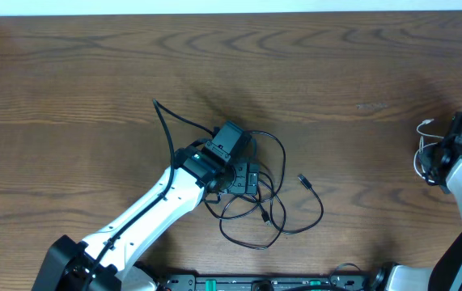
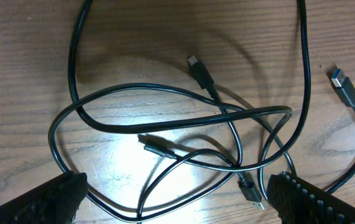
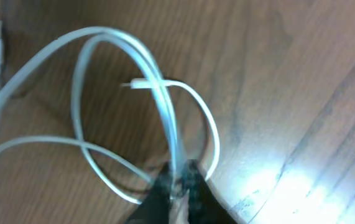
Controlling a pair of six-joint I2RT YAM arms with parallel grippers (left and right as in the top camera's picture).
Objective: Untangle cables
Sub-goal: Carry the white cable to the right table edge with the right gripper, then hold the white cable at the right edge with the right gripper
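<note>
The left gripper (image 2: 177, 194) hangs spread wide over the black cables (image 2: 200, 70), tangled near the centre of the table (image 1: 69, 65); overhead, its body hides part of the heap. The right gripper (image 3: 178, 185), at three o'clock, pinches the white cable (image 3: 168, 112). That view is blurred, and the loops are cut off at nine o'clock.

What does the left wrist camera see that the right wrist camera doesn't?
Only the left wrist view: tangled black cables with their plugs, below the open left gripper. Only the right wrist view: a looped white cable, pinched in the shut right gripper. Both: the brown wooden table.
</note>
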